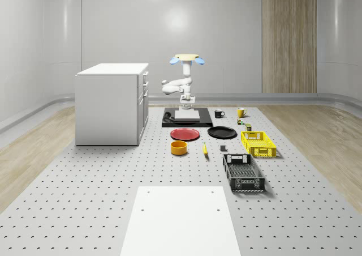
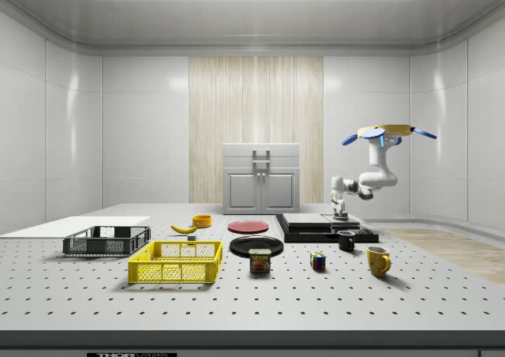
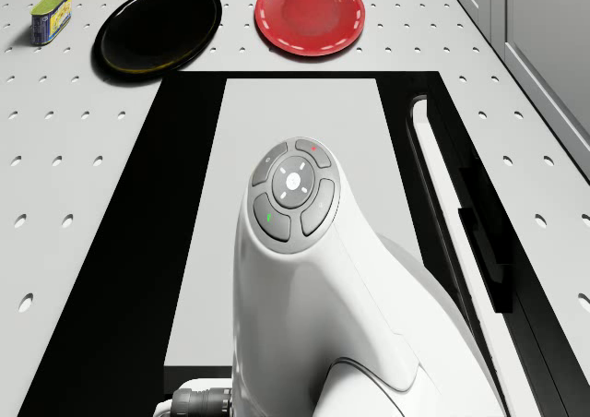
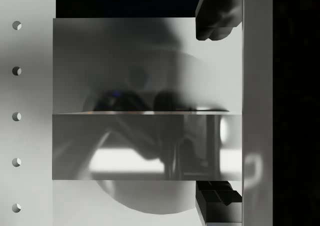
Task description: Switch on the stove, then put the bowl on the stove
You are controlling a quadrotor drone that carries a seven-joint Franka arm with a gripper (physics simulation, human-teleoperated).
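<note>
The drone (image 1: 185, 59) hovers over the far end of the stove (image 1: 167, 122), a black slab with a pale glossy top. Its arm hangs down, and the gripper (image 1: 186, 104) is just above that top. In the side view the gripper (image 2: 340, 208) is close over the stove (image 2: 323, 232). In the wrist view the gripper (image 4: 219, 111) is open, its fingertips (image 4: 216, 18) wide apart over the glossy plate, near the plate's edge. The orange bowl (image 1: 179, 148) sits on the table in front of the stove, well clear of the gripper. In the side view the bowl (image 2: 202, 221) is beside a banana (image 2: 184, 228).
A red plate (image 1: 185, 133) and a black plate (image 1: 222, 132) lie between stove and bowl. A white cabinet (image 1: 113, 103) stands at the whole-scene view's left. A yellow basket (image 1: 258, 143), a black basket (image 1: 243, 173), two mugs (image 1: 219, 114), a can (image 2: 259, 260) and a white sheet (image 1: 181, 219) are also there.
</note>
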